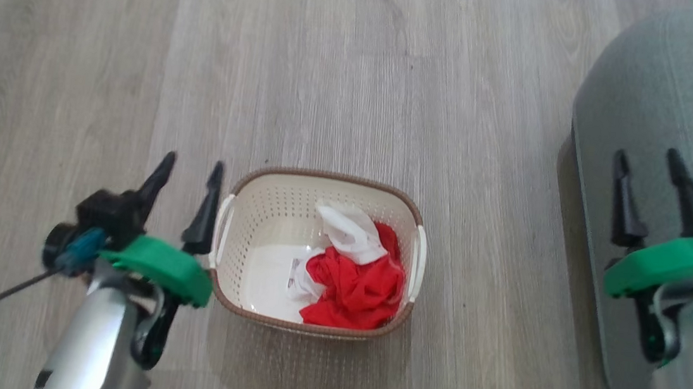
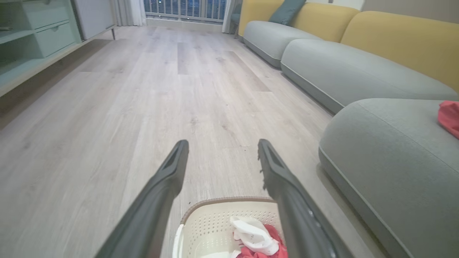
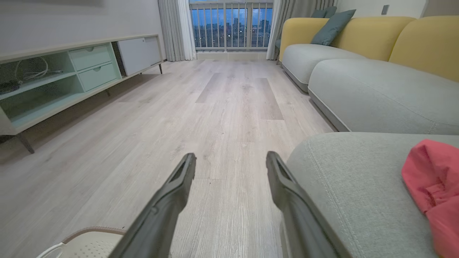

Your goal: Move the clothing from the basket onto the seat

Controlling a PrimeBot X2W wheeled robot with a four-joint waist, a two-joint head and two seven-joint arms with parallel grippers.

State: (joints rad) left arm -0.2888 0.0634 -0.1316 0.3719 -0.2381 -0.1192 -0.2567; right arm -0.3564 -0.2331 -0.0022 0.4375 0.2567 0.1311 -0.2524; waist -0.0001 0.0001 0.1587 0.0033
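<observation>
left gripper (image 2: 222,144): fingers wide apart, holding nothing | basket (image 2: 211,225): low down, between the fingers | clothing (image 2: 255,236): white and red, inside basket | seat (image 2: 387,154): on the right, red lump (image 2: 450,116) on it, maybe cloth

Wood floor (image 3: 229,107), low cabinet (image 3: 71,79), balcony window (image 3: 231,25) w/ curtains (image 3: 175,28).

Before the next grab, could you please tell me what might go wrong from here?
The red clothes and white piece lie bunched together in the basket; lifting one may drag the other onto the floor.
The open left claw hovers beside the basket's handle and could snag it.
</observation>
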